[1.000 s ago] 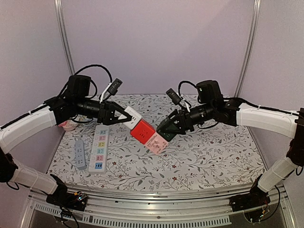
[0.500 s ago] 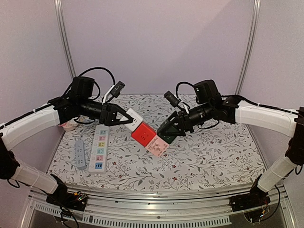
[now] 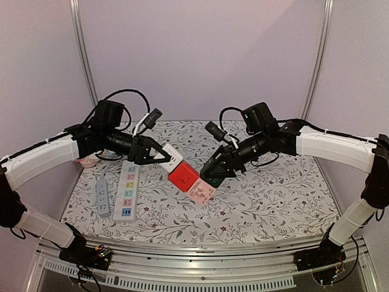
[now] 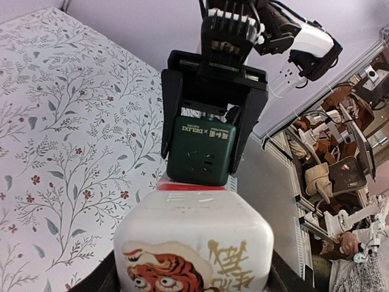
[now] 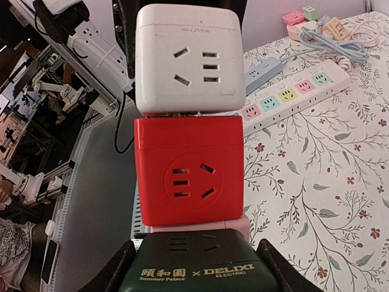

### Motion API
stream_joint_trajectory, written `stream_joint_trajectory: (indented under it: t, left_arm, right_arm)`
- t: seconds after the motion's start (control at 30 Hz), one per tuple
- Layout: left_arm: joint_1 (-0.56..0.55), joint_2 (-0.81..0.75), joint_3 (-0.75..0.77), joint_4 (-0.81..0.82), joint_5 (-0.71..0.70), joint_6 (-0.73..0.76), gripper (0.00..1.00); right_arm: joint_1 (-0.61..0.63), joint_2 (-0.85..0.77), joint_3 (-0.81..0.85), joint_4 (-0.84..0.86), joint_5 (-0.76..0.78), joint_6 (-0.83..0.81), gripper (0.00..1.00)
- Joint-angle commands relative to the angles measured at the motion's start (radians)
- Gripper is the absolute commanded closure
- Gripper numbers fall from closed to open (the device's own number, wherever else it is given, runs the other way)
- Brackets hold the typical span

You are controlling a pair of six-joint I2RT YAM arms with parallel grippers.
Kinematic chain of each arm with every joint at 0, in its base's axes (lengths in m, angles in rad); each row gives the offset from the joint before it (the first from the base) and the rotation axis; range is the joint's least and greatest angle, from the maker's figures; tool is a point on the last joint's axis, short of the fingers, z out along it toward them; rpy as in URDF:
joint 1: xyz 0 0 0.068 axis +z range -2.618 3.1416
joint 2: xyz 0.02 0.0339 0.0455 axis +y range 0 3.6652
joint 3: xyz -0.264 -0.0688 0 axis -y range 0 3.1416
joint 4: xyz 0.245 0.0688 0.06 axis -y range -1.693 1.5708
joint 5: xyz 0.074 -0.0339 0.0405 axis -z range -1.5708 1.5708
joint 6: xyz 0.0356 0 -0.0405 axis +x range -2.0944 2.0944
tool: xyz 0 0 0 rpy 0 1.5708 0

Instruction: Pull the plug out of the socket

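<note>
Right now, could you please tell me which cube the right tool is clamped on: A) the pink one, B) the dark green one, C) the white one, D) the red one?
B: the right tool is shut on the dark green cube; the left tool holds the white cube.

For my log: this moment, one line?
left end effector: shut on white cube | right end effector: shut on green cube | red cube, pink cube: joined
</note>
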Motion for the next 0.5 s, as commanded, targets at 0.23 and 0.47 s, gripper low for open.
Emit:
stream_joint_trajectory:
  t: [0.23, 0.47]
  left_arm:
    - [0.041, -0.084, 0.025, 0.108, -0.088, -0.064, 1.00]
    - [0.074, -0.109, 0.001, 0.162, -0.093, -0.099, 1.00]
  right_arm:
    - [-0.076, -0.053, -0.159, 0.233, 0.088, 0.212, 0.74]
    - [-0.092, -0.032, -0.169, 0.276, 0.068, 0.265, 0.74]
